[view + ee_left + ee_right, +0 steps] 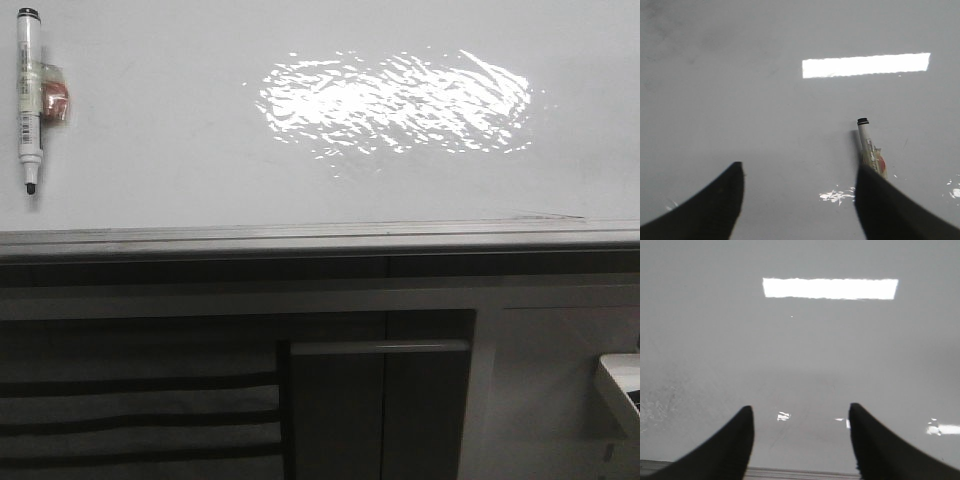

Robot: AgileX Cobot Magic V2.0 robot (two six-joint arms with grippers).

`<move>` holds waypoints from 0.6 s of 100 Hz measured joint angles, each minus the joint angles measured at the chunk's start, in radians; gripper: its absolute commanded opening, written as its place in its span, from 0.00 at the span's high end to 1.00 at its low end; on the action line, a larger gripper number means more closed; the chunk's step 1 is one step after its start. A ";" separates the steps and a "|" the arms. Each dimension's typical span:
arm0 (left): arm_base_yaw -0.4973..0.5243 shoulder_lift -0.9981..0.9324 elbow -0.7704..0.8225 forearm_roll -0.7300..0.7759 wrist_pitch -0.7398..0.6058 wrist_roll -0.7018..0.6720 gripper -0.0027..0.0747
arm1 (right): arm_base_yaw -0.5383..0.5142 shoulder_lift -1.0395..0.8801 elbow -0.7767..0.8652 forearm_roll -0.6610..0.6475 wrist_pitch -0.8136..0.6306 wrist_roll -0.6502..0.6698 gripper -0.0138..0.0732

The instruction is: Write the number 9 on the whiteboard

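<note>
Both jaws gape empty; left gripper [800, 192] hovers near the marker [29, 100] lying on the blank whiteboard [180, 180]; grasping it comes next

Hidden, cropped and unclear parts

In the left wrist view one of the left gripper's [799, 200] dark fingers [885, 205] covers the lower end of the marker [867, 142], so its tip is out of sight there; the print on the marker's barrel is too small to read in either view. The whiteboard [180, 120] runs past the picture's edges on three sides in the front view. Below the whiteboard's grey edge strip, a pale object [622, 385] is cut off by the frame and cannot be identified. Both fingers of the right gripper [801, 440] are cropped at their bases.
</note>
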 measured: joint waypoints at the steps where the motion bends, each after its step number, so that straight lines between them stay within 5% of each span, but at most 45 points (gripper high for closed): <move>1: 0.000 0.000 0.000 0.000 0.000 0.000 0.19 | 0.000 0.000 0.000 0.000 0.000 0.000 0.25; 60: 0.000 0.017 0.000 -0.055 0.000 -0.002 0.19 | 0.000 0.000 0.000 0.000 -0.011 0.000 0.25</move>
